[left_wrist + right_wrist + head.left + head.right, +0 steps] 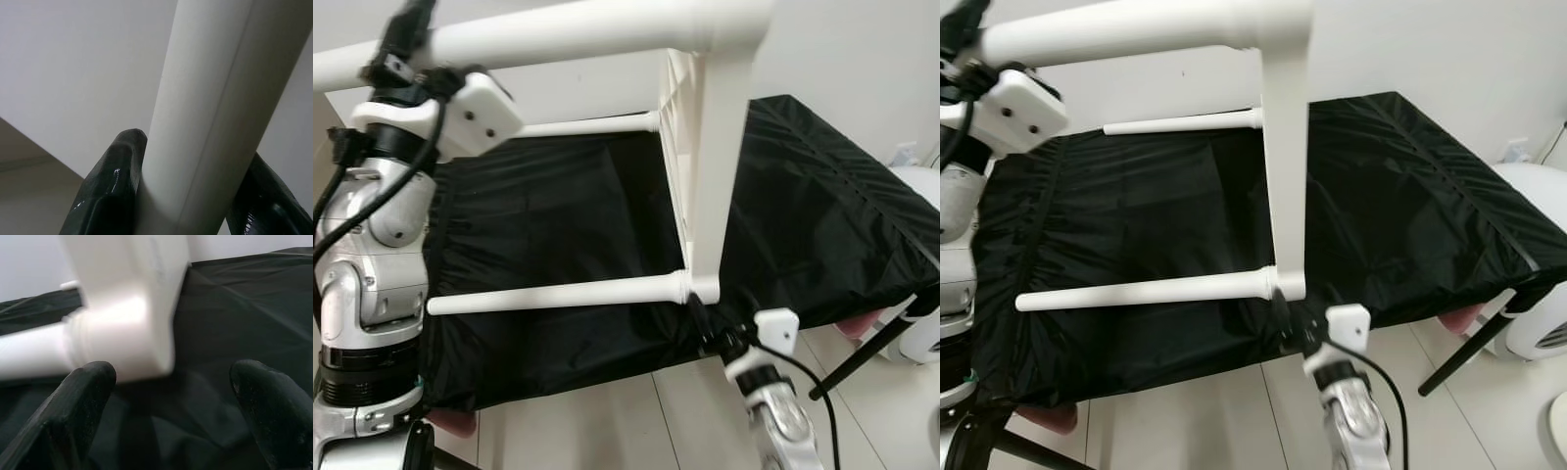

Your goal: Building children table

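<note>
The white table frame (705,147) is held up over a black cloth-covered tabletop (822,206), its round legs pointing left and its flat slab nearly upright in the middle of the scene. It looks like smooth painted wood or plastic: stiff, glossy, probably light for its bulk but awkward, since the long legs give it leverage to swing. The round surface is likely slippery, so a hold near a joint should twist less than one out along a leg.

The left claw (188,196) is closed around the upper leg (215,98) at the far left, black fingers (112,186) pressed on either side of the white tube. The right claw (171,401) is spread open just below the near corner, where the lower leg (558,294) meets the slab, not yet touching it.

The black cloth is thin, wrinkled and faintly shiny, sagging over its stand. The floor (607,421) is pale tile.
</note>
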Motion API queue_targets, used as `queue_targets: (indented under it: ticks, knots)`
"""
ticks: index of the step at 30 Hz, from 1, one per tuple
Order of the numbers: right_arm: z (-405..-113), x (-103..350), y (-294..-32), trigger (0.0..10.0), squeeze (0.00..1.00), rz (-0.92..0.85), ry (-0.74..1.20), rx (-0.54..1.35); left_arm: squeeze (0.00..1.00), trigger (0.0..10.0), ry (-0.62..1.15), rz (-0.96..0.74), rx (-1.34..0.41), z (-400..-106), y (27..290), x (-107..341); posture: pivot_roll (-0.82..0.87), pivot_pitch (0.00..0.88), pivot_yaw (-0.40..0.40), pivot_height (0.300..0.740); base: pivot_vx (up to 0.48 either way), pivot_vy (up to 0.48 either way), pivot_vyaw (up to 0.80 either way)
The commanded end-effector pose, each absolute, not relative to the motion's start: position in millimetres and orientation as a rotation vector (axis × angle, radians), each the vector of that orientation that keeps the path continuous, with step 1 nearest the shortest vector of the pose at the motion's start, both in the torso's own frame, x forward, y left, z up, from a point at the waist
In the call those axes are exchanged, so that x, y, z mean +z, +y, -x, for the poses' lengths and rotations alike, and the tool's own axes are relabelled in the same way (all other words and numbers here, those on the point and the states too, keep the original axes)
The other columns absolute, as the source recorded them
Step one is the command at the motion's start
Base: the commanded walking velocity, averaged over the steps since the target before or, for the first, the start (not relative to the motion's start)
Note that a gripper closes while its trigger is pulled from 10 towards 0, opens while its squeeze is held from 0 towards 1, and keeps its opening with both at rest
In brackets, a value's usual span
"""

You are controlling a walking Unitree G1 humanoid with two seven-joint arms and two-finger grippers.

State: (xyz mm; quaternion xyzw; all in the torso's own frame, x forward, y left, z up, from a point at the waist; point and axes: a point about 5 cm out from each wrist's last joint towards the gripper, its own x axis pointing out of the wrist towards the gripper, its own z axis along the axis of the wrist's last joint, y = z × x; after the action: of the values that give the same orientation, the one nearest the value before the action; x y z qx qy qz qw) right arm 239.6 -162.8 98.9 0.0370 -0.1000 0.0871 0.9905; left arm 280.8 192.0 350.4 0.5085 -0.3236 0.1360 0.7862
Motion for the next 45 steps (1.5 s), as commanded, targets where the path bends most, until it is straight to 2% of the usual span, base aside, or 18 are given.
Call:
queue_targets:
  ticks: [1, 6, 7, 10, 14, 16, 23, 27, 30, 31, 35, 37, 39, 45]
  knots:
    - [-238, 97, -163, 10.0, 0.0, -0.078, -0.187, 0.171, 0.0, 10.0, -0.616, -0.851, 0.41, -281, 224, 348, 0.0, 0.015, 0.052, 0.74, 0.0, 0.0, 0.0]
    - [-241, 91, -167, 10.0, 0.0, -0.093, -0.156, 0.155, 0.0, 10.0, -0.637, -0.803, 0.438, -280, 229, 358, 0.0, 0.0, 0.054, 0.74, 0.0, 0.0, 0.0]
    - [-253, 94, -164, 10.0, 0.0, -0.112, -0.169, 0.165, 0.0, 10.0, -0.643, -0.731, 0.436, -282, 230, 366, 0.0, 0.0, 0.059, 0.74, 0.0, 0.0, 0.0]
    - [-260, 98, -161, 10.0, 0.0, -0.118, -0.184, 0.181, 0.0, 10.0, -0.643, -0.702, 0.435, -283, 231, 369, 0.0, 0.0, 0.06, 0.74, 0.0, 0.0, 0.0]
    - [-280, 109, -141, 10.0, 0.0, -0.193, -0.204, 0.281, 0.0, 10.0, -0.659, -0.712, 0.437, -284, 231, 374, 0.01, 0.0, 0.062, 0.74, 0.0, 0.0, 0.0]
    - [-291, 114, -122, 10.0, 0.0, -0.252, -0.19, 0.404, 0.0, 10.0, -0.674, -0.724, 0.428, -285, 227, 377, 0.02, 0.0, 0.058, 0.74, 0.0, 0.0, 0.0]
    - [-298, 117, -99, 10.0, 0.0, -0.277, -0.155, 0.586, 0.0, 10.0, -0.684, -0.732, 0.415, -284, 222, 378, 0.03, 0.0, 0.053, 0.74, 0.0, 0.0, 0.0]
    - [-310, 129, -100, 10.0, 0.0, -0.282, -0.216, 0.545, 0.0, 10.0, -0.678, -0.725, 0.41, -285, 221, 378, 0.03, 0.0, 0.052, 0.74, 0.0, 0.0, 0.0]
    - [-323, 183, -98, 10.0, 0.0, -0.328, -0.417, 0.53, 0.0, 10.0, -0.636, -0.704, 0.353, -290, 218, 376, 0.03, 0.0, 0.059, 0.74, 0.0, 0.0, 0.0]
    - [-323, 183, -98, 10.0, 0.0, -0.328, -0.417, 0.53, 0.0, 10.0, -0.636, -0.704, 0.353, -290, 218, 376, 0.03, 0.0, 0.059, 0.74, 0.0, 0.0, 0.0]
    - [-322, 251, -99, 10.0, 0.0, -0.365, -0.636, 0.605, 0.0, 10.0, -0.609, -0.724, 0.278, -295, 212, 372, 0.03, 0.0, 0.069, 0.74, 0.0, 0.0, 0.0]
    - [-322, 251, -99, 10.0, 0.0, -0.365, -0.636, 0.605, 0.0, 10.0, -0.609, -0.724, 0.278, -295, 212, 372, 0.03, 0.0, 0.069, 0.74, 0.0, 0.0, 0.0]
    - [-318, 285, -103, 10.0, 0.0, -0.379, -0.734, 0.664, 0.0, 10.0, -0.587, -0.753, 0.219, -300, 209, 372, 0.03, 0.0, 0.071, 0.74, 0.0, 0.0, 0.0]
    - [-317, 320, -111, 10.0, 0.0, -0.375, -0.83, 0.695, 0.0, 10.0, -0.566, -0.732, 0.158, -304, 208, 377, 0.03, 0.0, 0.076, 0.74, 0.0, 0.0, 0.0]
